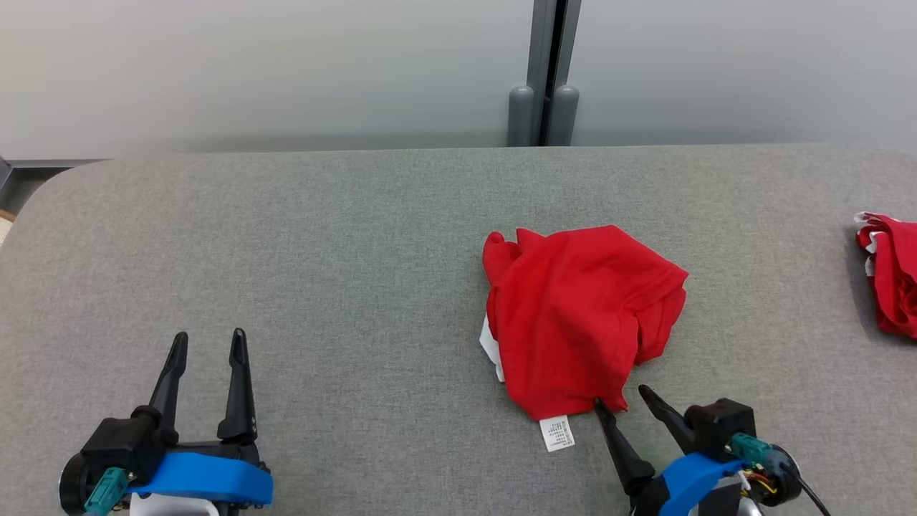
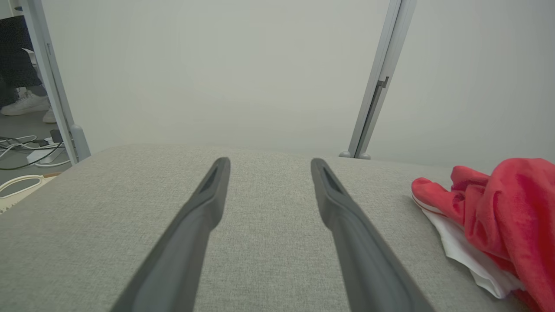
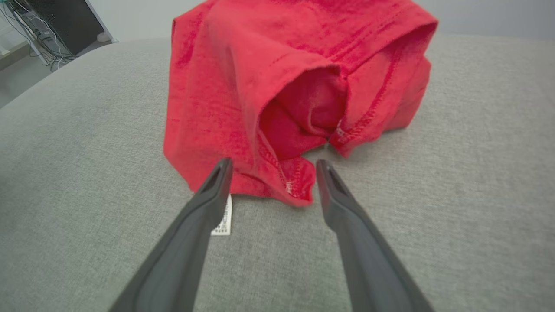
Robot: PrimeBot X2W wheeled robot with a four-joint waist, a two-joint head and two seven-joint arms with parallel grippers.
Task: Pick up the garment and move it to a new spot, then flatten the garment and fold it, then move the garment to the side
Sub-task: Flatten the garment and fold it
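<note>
A crumpled red garment (image 1: 580, 312) lies in a heap right of centre on the grey padded table (image 1: 322, 236), a white care label (image 1: 557, 433) sticking out of its near edge. My right gripper (image 1: 622, 398) stands open at that near edge, its fingers straddling the lowest hem corner of the garment (image 3: 299, 186) without closing on it. At the lower left my left gripper (image 1: 208, 337) is open over bare table, well apart from the cloth. In the left wrist view the left gripper (image 2: 269, 162) points at the far wall, with the garment (image 2: 503, 208) at the right.
Another red and white cloth (image 1: 892, 272) lies at the table's right edge. A pale wall with a grey post (image 1: 548, 72) runs behind the table. Beyond the table's left corner are cables (image 2: 26, 149) on the floor and a person's white shoes (image 2: 28, 104).
</note>
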